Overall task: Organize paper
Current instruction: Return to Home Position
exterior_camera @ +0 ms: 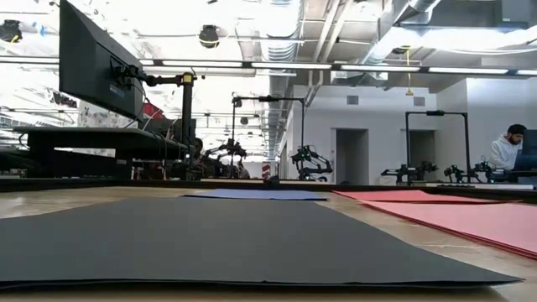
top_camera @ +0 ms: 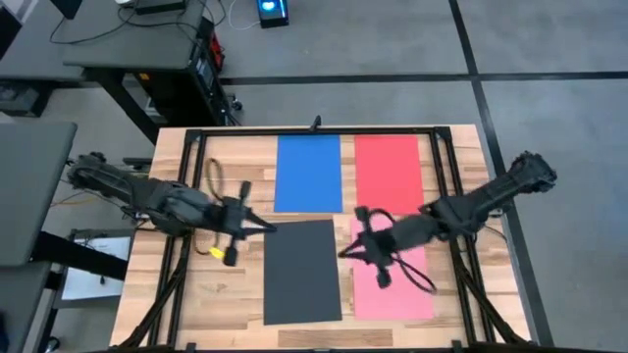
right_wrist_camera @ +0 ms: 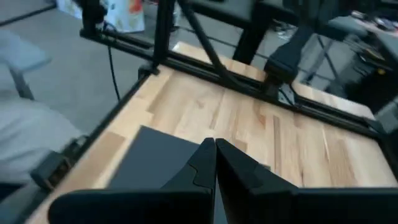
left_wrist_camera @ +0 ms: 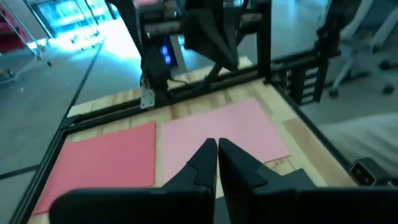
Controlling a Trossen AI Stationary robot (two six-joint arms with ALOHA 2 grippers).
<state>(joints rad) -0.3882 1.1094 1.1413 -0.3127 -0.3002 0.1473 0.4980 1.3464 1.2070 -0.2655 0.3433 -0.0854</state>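
Black paper [top_camera: 302, 272] and pink paper [top_camera: 388, 302] lay nearest on the counter [top_camera: 201, 304]. Left hand [top_camera: 269, 228] and right hand [top_camera: 344, 253] were both pinched closed, empty, flanking black. Blue paper [top_camera: 308, 174] and red paper [top_camera: 388, 169] sat beyond. Risk: right's looped cable [top_camera: 420, 277] dragging pink askew on retreat.

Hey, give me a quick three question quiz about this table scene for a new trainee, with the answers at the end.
1. True or false: the blue paper lies beside the red paper.
2. How many colours of paper lie on the table? A two, B four, C six.
3. Fill in: the left gripper and right gripper both have their fingers ___.
Key: 1 true; 2 B; 3 shut.
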